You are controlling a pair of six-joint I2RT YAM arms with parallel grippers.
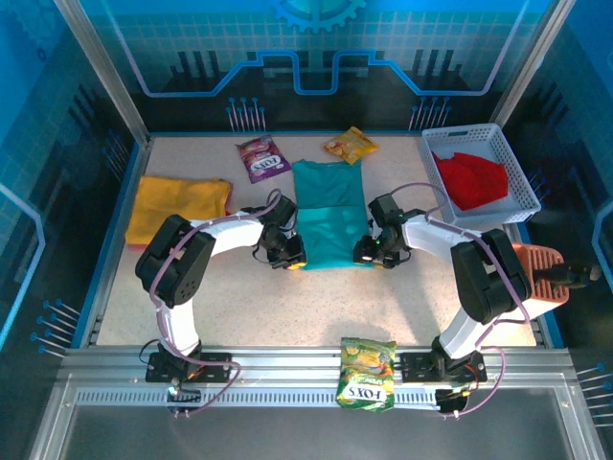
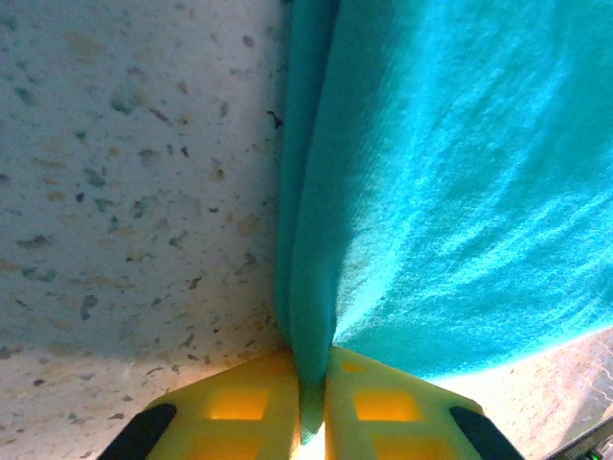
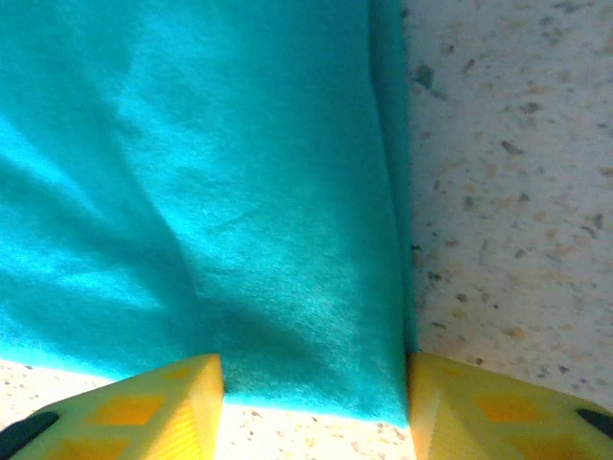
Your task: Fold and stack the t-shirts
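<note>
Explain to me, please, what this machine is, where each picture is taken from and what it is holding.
These are two robot arms bolted at the near edge of a table. One camera looks down from above; the other two sit on the wrists and show their yellow fingers. On the table lie a teal t-shirt, a yellow-orange t-shirt, a purple snack packet and a yellow snack packet; a red t-shirt sits in a white basket. The left gripper is shut on the teal t-shirt's near corner. The right gripper is open, straddling the other near corner.
</note>
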